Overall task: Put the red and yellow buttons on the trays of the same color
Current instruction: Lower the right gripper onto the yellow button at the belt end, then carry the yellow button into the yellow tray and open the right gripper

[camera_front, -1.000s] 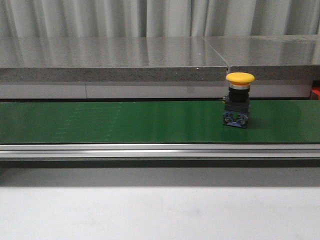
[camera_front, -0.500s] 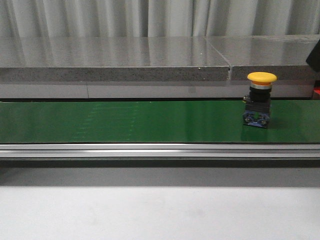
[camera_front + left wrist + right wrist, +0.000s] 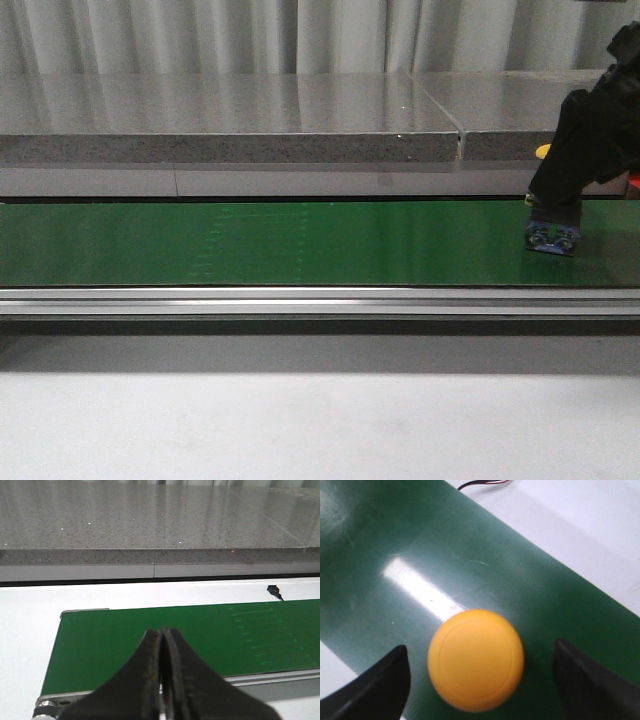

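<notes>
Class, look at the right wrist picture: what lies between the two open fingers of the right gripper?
The yellow button sits between the right gripper's spread fingers, with bare green conveyor belt on either side of its cap. Neither finger touches it.

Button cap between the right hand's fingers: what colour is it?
Yellow. The button cap shows best in the right wrist view, on the green belt.
</notes>
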Available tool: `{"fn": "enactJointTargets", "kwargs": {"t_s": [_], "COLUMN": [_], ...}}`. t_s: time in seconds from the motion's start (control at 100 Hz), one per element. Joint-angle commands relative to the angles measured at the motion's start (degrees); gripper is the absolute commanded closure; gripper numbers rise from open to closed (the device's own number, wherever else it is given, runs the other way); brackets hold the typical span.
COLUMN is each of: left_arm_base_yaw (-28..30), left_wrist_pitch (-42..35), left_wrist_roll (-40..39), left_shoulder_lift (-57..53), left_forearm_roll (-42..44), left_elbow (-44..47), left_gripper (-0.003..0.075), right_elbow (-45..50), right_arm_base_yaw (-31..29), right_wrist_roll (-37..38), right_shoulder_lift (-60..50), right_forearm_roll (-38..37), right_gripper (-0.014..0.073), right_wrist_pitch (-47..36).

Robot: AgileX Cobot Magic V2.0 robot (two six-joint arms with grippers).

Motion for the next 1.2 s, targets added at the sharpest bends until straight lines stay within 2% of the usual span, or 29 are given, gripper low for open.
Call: {"fn": "enactJointTargets", "kwargs": {"t_s": [0.0,0.05,0.1,0.25,0.32,0.51,0.67,0.84,0.99,1.19], "left_arm_base_yaw": [-0.46,-0.46,-0.46,-0.46,-0.46,-0.46,-0.46,-0.46,-0.46,-0.46], "left_wrist_pitch": [-4.30,-4.30,-4.30,-4.30,-4.30,-4.30,-4.30,-4.30,-4.30,-4.30], "left_wrist_roll": [-0.16,-0.16,-0.16,-0.16,-0.16,-0.16,-0.16,-0.16,-0.16,-0.16], "left_shoulder_lift": [0.45,0.45,0.45,0.45,0.45,0.45,0.45,0.45,0.45,0.45], "left_forearm_roll": [-0.92,-0.92,-0.92,-0.92,-0.92,-0.92,-0.92,-0.92,-0.92,-0.92], "left_elbow": [-1.63,-1.63,-1.63,-1.63,-1.63,-1.63,-1.63,-1.63,-1.63,-1.63], "left_gripper": [0.0739,0.0739,0.0739,0.0739,0.0739,0.0739,0.0739,0.0739,0.0739,0.0739], "right_elbow": [-1.34,-1.34,-1.34,-1.34,-1.34,-1.34,-1.34,-1.27,-1.16,-0.85], "right_arm_base_yaw": [0.18,0.18,0.18,0.18,0.18,-0.75,-5.27,-15.00,-27.22,-38.83], "right_wrist_roll": [-0.56,-0.56,-0.56,-0.50,-0.36,3.92,8.52,15.77,23.31,28.66], "right_shoulder_lift": [-0.63,-0.10,0.25,0.26,0.26,-2.72,-8.20,-14.55,-18.39,-19.47], "right_forearm_roll": [1.59,1.64,1.77,2.84,3.04,2.96,-0.05,-4.70,-7.47,-8.49], "right_gripper": [0.0014,0.0036,0.0099,0.0438,0.0499,0.0505,0.0505,0.0505,0.0505,0.0505], "right_wrist_pitch": [-3.92,-4.49,-4.63,-4.36,-3.84,-2.30,-0.03,3.36,5.96,5.96]}}
